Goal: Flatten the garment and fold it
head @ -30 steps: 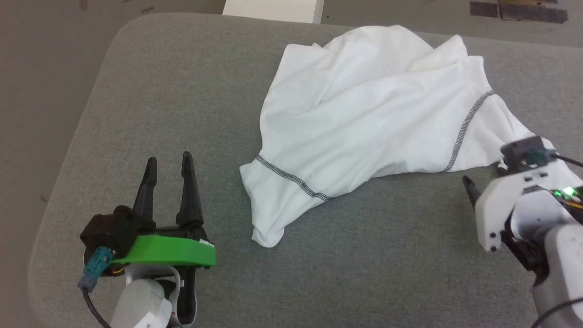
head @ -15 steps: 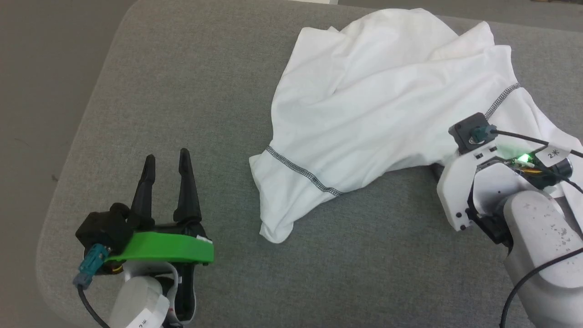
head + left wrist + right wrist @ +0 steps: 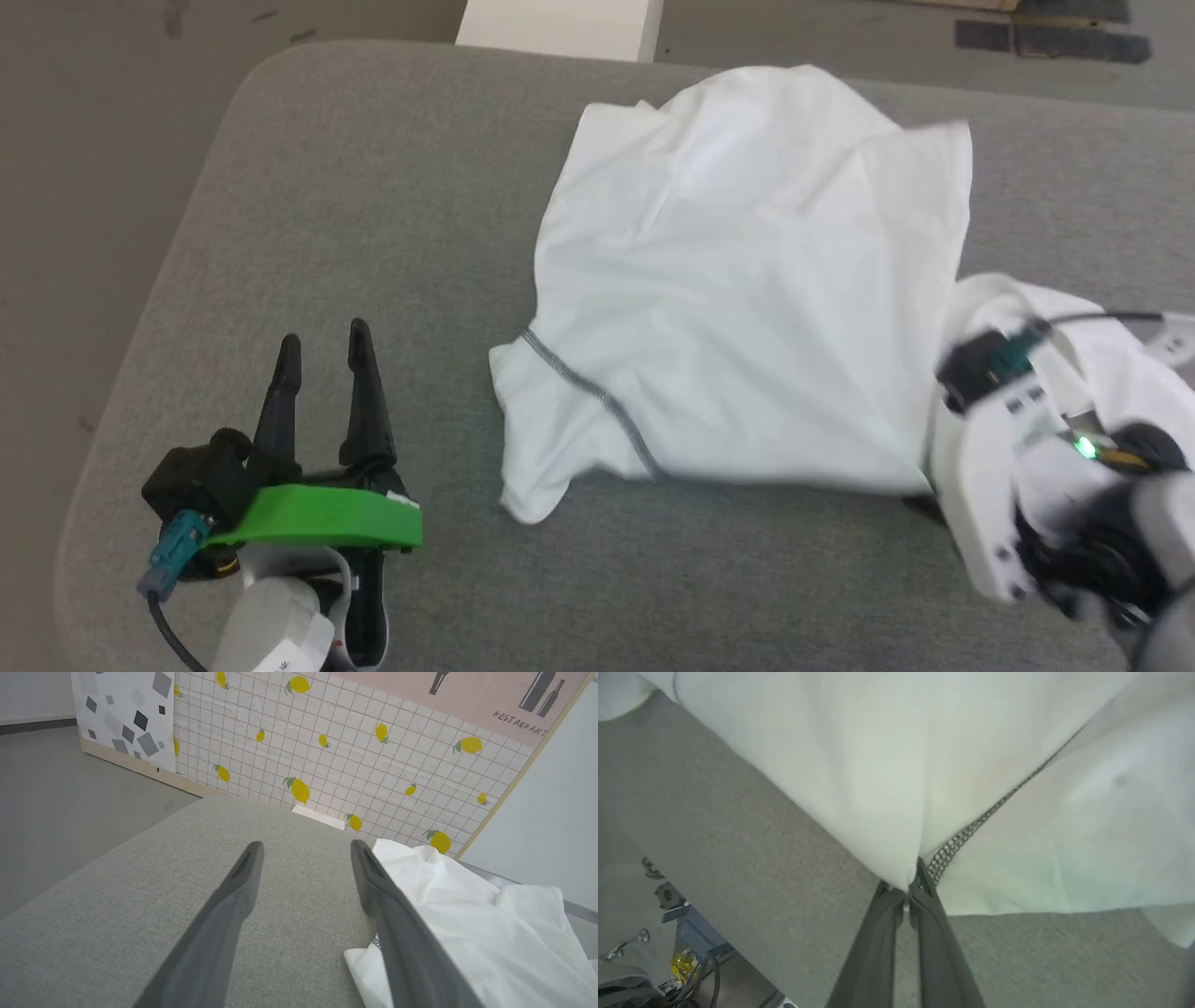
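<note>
The garment (image 3: 747, 280), a white thin shirt with dark grey zigzag stitching, lies crumpled on the grey padded table (image 3: 373, 187), its right part raised and drawn taut. In the right wrist view my right gripper (image 3: 906, 884) is shut on a fold of the garment (image 3: 859, 765) right beside the stitched seam (image 3: 971, 833). In the head view its white wrist (image 3: 1018, 467) sits at the garment's right edge, fingers mostly hidden by the gripper's own body. My left gripper (image 3: 324, 334) rests open at the lower left, apart from the garment. The left wrist view shows the left gripper (image 3: 307, 845) empty, with the garment (image 3: 467, 914) to its right.
A white rectangular box (image 3: 560, 23) stands just beyond the table's far edge, seen also as the box (image 3: 317, 814) before a lemon-patterned wall (image 3: 327, 742). The table's rounded left corner (image 3: 261, 65) drops to the grey floor. Robot base parts (image 3: 677, 961) show below the table edge.
My right gripper has gone from open to shut on the garment by the seam and drawn that side up, stretching the cloth smoother. The head camera shifted; the left gripper kept still.
</note>
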`<state>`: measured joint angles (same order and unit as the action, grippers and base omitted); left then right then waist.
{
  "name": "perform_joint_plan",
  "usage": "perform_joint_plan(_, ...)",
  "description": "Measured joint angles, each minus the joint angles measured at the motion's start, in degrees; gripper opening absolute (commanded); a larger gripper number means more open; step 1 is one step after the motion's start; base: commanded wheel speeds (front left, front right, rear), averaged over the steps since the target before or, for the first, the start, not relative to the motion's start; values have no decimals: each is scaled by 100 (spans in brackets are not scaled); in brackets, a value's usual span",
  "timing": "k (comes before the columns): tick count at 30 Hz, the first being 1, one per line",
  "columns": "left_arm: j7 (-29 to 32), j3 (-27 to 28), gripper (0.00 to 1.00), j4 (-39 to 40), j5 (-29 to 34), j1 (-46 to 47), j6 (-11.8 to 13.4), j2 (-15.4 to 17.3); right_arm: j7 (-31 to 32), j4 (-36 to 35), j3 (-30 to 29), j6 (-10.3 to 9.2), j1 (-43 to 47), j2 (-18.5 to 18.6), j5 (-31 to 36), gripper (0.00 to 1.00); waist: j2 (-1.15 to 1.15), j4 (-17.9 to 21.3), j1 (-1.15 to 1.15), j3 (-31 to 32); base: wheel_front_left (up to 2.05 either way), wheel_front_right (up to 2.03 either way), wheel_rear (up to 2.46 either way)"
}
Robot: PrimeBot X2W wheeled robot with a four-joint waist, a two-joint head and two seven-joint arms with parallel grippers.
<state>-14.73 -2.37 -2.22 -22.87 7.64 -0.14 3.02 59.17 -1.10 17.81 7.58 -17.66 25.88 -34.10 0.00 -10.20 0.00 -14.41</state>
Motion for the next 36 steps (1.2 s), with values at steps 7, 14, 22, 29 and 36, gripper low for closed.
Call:
perform_joint_plan(7,1,-32,100,-12,10,-73,-13,-2,1873,-1257,-848,0,1499,405,-634,0,0,225,0,254,0,0,0)
perform_joint_plan(14,0,-110,100,-14,9,-82,3,-2,2787,-1796,-1129,-1,2662,271,-673,0,0,313,0,339,0,0,0)
perform_joint_plan(22,1,-145,100,-42,9,-86,3,-2,1327,-2121,-1895,-1,1769,-727,-450,100,0,281,0,321,0,0,0)
perform_joint_plan(29,0,-250,100,-20,-5,-81,5,-1,-243,-1091,-1944,-1,403,-1435,1020,100,0,192,0,220,0,0,0)
perform_joint_plan(36,0,-423,100,-8,-65,-34,18,-3,-1020,750,-1486,-1,-675,-1909,2414,100,0,34,0,14,0,0,0)
